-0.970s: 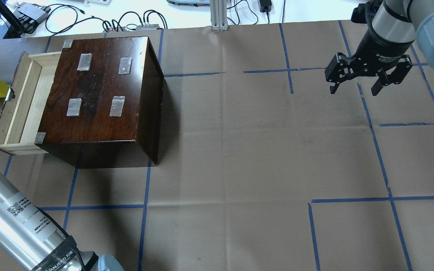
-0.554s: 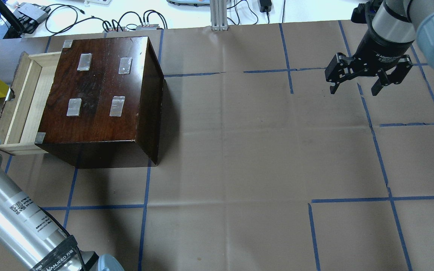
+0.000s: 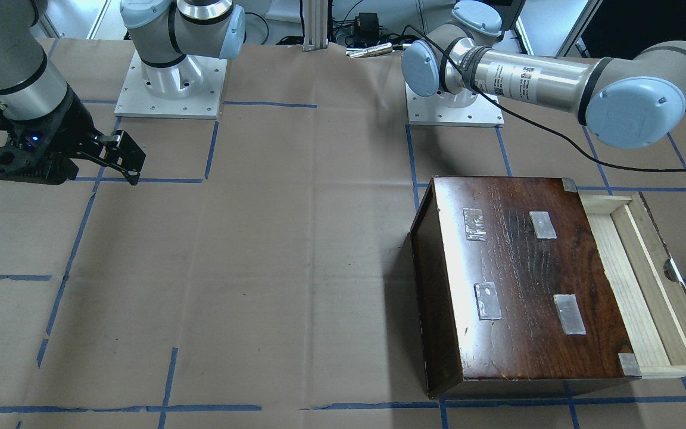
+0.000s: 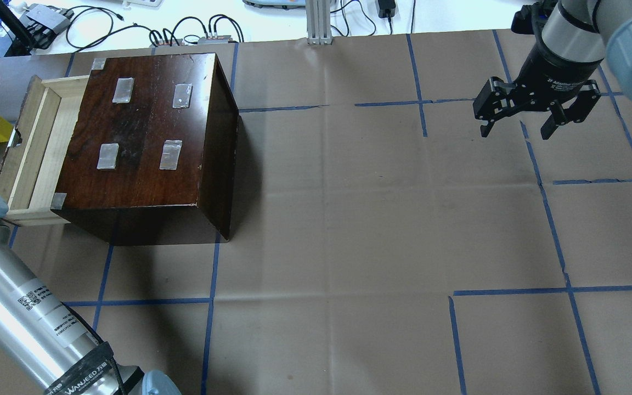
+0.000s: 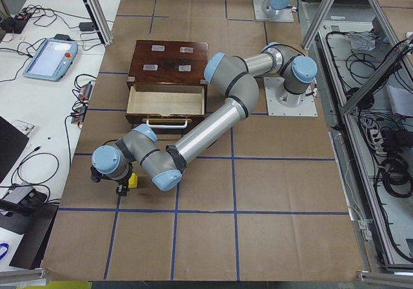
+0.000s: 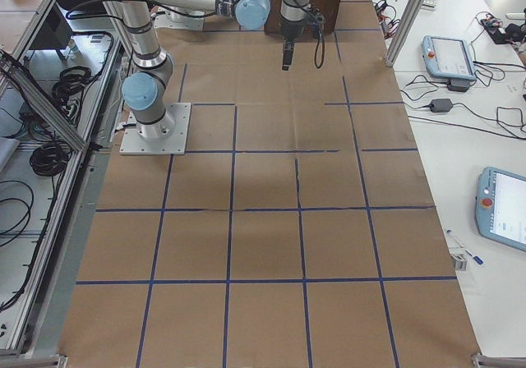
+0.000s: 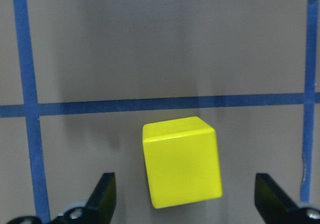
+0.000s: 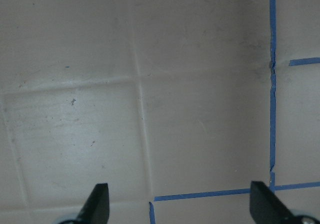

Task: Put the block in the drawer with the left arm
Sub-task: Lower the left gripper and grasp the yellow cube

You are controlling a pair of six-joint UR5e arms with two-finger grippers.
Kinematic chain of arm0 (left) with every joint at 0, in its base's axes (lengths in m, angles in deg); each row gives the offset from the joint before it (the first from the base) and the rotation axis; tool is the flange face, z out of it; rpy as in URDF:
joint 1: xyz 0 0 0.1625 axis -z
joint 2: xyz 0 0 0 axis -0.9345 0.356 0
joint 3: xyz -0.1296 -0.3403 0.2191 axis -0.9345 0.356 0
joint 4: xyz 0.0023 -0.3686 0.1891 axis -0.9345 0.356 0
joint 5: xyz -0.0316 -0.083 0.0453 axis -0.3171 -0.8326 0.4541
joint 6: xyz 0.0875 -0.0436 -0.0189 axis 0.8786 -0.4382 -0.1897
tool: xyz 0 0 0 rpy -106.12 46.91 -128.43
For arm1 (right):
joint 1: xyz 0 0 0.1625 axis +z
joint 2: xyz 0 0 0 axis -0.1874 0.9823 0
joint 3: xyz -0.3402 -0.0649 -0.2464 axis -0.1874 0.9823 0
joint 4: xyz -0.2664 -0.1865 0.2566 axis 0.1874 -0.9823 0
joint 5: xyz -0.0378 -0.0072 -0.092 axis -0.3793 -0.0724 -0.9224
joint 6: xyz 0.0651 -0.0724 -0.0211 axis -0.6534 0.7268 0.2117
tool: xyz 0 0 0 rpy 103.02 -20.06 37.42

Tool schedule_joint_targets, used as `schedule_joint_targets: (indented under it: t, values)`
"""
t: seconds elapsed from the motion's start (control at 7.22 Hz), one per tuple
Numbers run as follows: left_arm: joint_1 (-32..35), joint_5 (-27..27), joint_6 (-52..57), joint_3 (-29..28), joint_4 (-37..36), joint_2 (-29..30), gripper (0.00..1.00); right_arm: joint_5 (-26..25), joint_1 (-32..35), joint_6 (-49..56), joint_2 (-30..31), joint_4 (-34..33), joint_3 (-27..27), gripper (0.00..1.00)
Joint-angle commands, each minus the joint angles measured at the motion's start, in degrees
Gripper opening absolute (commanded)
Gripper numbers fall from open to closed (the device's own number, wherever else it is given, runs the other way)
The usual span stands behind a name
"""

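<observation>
With the left arm [image 5: 206, 131] reaching past the pulled-out drawer [image 4: 47, 137], the pick-up approach is in hand: the left gripper [image 7: 186, 196] hovers, fingers wide apart, over the block [image 7: 181, 161] on the table [image 4: 349, 219] just outside the drawer front, so next it must descend and close, while the right gripper [image 4: 515, 131] idles well apart, fingers spread.

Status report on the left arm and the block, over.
Left gripper open, fingers above block. Right gripper open, far off. Block on table, ungrasped, just outside drawer front. Drawer open; nothing seen blocking.
</observation>
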Motion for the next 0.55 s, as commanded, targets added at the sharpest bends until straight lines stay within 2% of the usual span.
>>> schedule_joint_targets:
  t: [0.0, 0.14, 0.28, 0.42]
  values:
    - [0.00, 0.14, -0.17, -0.20, -0.66, 1.50, 0.97, 0.00, 0.00, 0.00, 0.00, 0.00, 0.00, 1.00]
    - [0.08, 0.05, -0.26, -0.20, -0.66, 1.59, 0.96, 0.00, 0.00, 0.00, 0.00, 0.00, 0.00, 1.00]
    - [0.08, 0.22, -0.09, -0.20, -0.66, 1.51, 0.81, 0.00, 0.00, 0.00, 0.00, 0.00, 0.00, 1.00]
    - [0.08, 0.40, 0.00, -0.20, -0.66, 1.59, 0.54, 0.00, 0.00, 0.00, 0.00, 0.00, 0.09, 1.00]
